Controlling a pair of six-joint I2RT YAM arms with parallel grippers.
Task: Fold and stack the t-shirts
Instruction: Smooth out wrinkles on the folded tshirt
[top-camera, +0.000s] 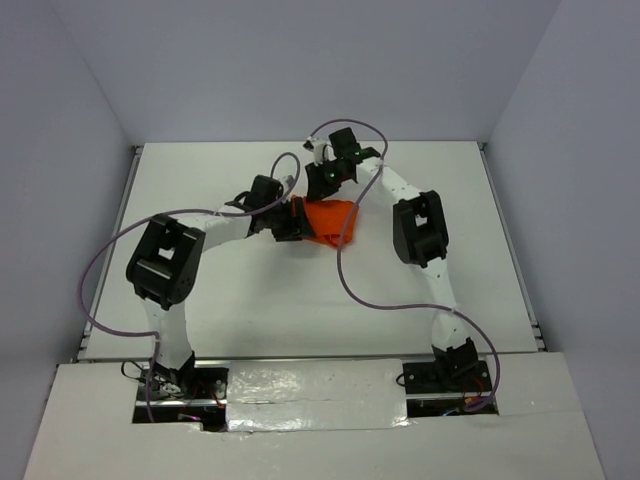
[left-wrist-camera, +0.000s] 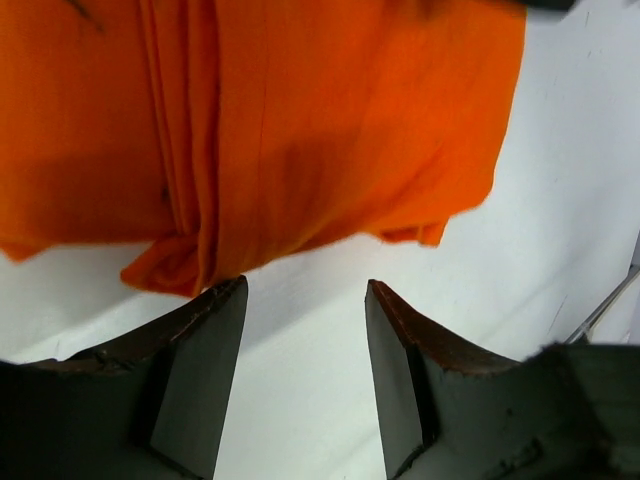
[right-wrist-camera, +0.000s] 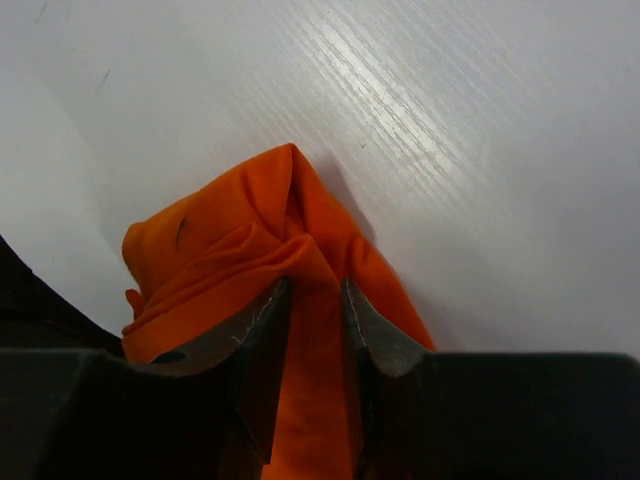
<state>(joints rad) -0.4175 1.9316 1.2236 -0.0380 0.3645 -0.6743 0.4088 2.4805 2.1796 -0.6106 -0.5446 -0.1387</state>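
The orange t-shirt (top-camera: 332, 221) lies bunched and partly folded in the middle of the white table. My left gripper (top-camera: 290, 222) sits at its left edge. In the left wrist view the left gripper (left-wrist-camera: 305, 295) is open, with bare table between the jaws and the t-shirt (left-wrist-camera: 250, 120) just beyond the tips. My right gripper (top-camera: 322, 185) is over the shirt's far edge. In the right wrist view the right gripper (right-wrist-camera: 315, 290) is partly open over the t-shirt (right-wrist-camera: 215, 260), which bunches up ahead of the fingers.
The white table (top-camera: 220, 310) is bounded by grey walls at the back and sides. Purple cables (top-camera: 345, 270) loop from both arms over the table. A raised white ledge (top-camera: 310, 420) runs along the near edge by the arm bases.
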